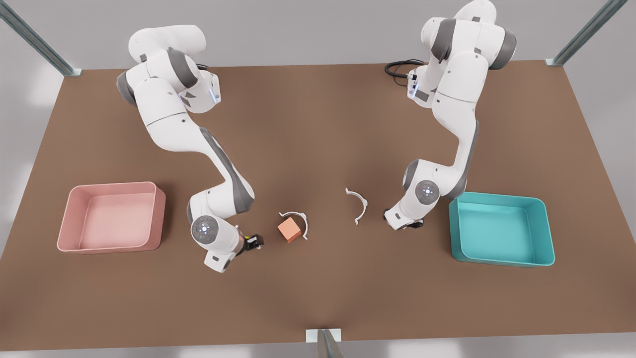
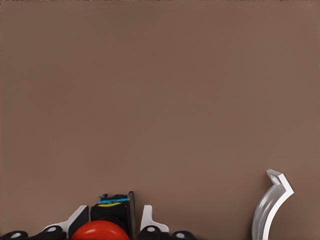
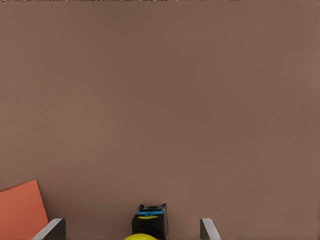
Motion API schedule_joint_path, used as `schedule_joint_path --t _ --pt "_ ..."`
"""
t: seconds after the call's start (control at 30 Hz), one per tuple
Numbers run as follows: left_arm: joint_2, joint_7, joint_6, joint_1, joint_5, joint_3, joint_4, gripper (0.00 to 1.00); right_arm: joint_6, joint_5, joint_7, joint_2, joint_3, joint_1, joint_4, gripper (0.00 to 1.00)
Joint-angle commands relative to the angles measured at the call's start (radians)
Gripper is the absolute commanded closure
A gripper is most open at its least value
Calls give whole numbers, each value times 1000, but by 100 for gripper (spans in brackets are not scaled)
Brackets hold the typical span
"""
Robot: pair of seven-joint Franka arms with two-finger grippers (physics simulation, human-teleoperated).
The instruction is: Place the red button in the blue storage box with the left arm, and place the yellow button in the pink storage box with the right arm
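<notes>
Red and domed on a black body, the red push button [image 2: 98,232] sits right between the fingers [image 2: 147,218] of the left gripper [image 2: 114,210]. We see them drawn in close against its sides, clenched on it low over the brown tabletop [image 2: 160,100]. In the front view this left gripper [image 1: 387,216] lies well to the front view's right of the small orange cube [image 1: 289,230]. The thin white curved bracket [image 1: 358,204] lies between the two, and it appears again beside the gripper in the left wrist view [image 2: 270,210].

We find the yellow push button [image 3: 149,226], also on a black body, midway between the fingers [image 3: 52,229] of the right gripper [image 3: 132,221]. They stand spread wide, well clear of it on both sides, so nothing is gripped. An edge of the orange cube [image 3: 20,210] shows just beyond one finger. In the front view the right gripper [image 1: 255,242] is just to the front view's left of the cube.

A second white curved bracket [image 1: 301,219] wraps the cube's far side. The pink rectangular storage box [image 1: 69,219] stands well apart from the cube to the front view's left. The blue-green rectangular storage box [image 1: 544,228] is far to the front view's right of the cube, just past the left arm's wrist.
</notes>
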Motion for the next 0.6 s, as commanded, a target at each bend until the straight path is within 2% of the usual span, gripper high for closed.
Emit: schedule_joint_path --t 0.0,0.1,0.17,0.23,0.37,0.47,0.53,0.57 --pt "-1 36 22 0 -1 0 1 48 49 -54 76 -1 0 0 -3 0" --pt "-1 36 21 2 -1 0 6 55 38 -55 74 -12 3 18 -58 0" --pt "-13 33 16 3 -1 3 19 56 35 -75 73 -38 14 8 -106 0" --pt "-93 42 -60 40 -1 8 18 55 35 -75 64 -46 12 2 -120 0" --pt "-255 348 -286 230 -1 8 18 54 35 -75 64 -50 14 -18 -135 0" --pt "-280 700 -355 416 -6 6 10 54 37 -75 73 -47 15 -9 -146 0" --pt "-266 829 -355 472 -8 8 4 54 49 -75 74 -41 15 -9 -155 0" --pt "-257 850 -355 482 -6 8 6 21 64 -77 73 -35 14 -14 -155 0"
